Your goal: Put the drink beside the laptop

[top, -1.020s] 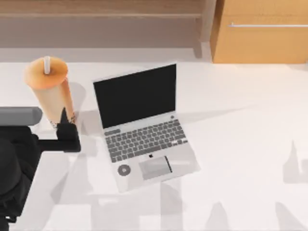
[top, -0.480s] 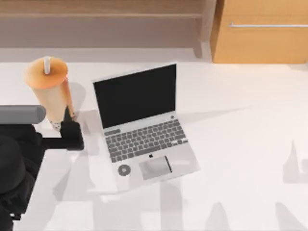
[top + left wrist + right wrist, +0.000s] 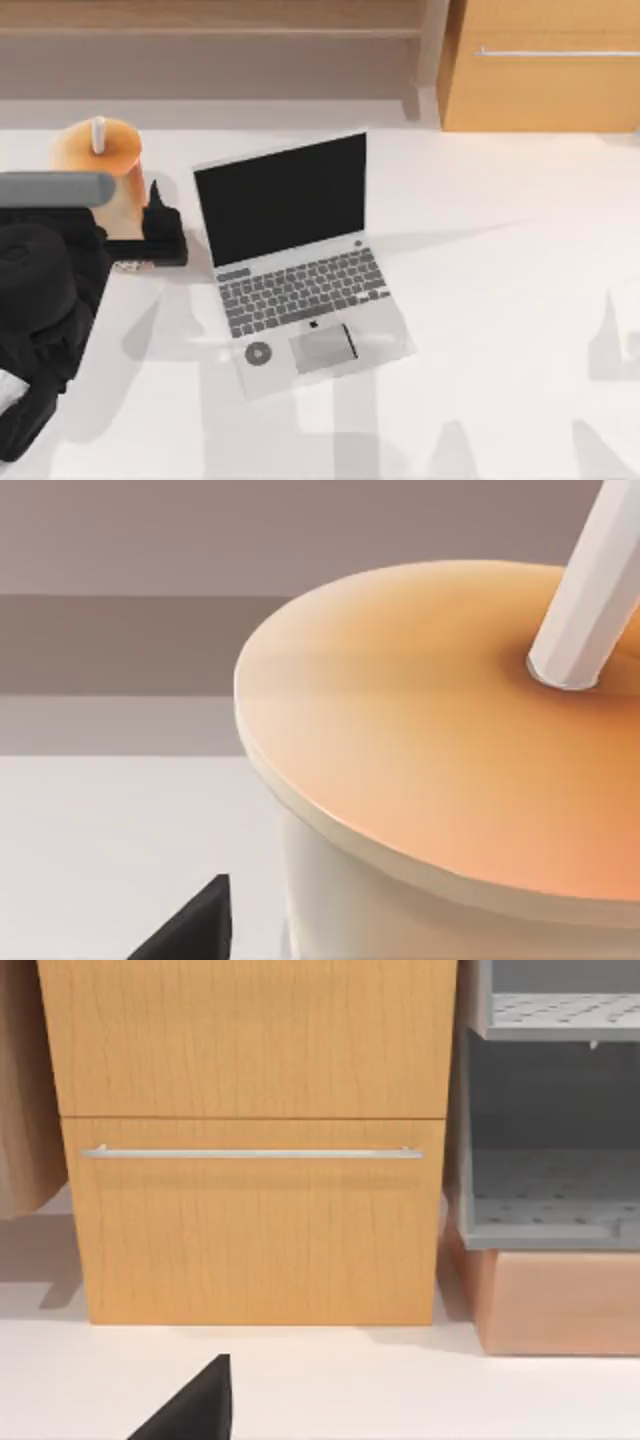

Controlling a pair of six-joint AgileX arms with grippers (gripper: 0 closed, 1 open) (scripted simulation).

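Observation:
The drink (image 3: 97, 155), a tan cup with an orange lid and white straw, stands upright at the table's far left, just left of the laptop (image 3: 300, 265). The silver laptop is open with a black screen. My left gripper (image 3: 118, 212) straddles the cup near its top, open. One dark finger (image 3: 157, 215) shows between cup and laptop, and the other is hidden under the arm. The left wrist view looks across the lid (image 3: 420, 740) and straw (image 3: 590, 590), with a fingertip (image 3: 195, 930) standing apart from the cup wall. The right wrist view shows a fingertip (image 3: 195, 1410) of my open right gripper, parked.
A wooden cabinet with a metal drawer handle (image 3: 545, 70) stands at the back right, also in the right wrist view (image 3: 250, 1150), with a grey shelf unit (image 3: 550, 1130) beside it. The bare white table (image 3: 500, 300) stretches right of the laptop.
My left arm and gripper have moved from the cup's base up toward its lid. The drink and the laptop have stayed where they were.

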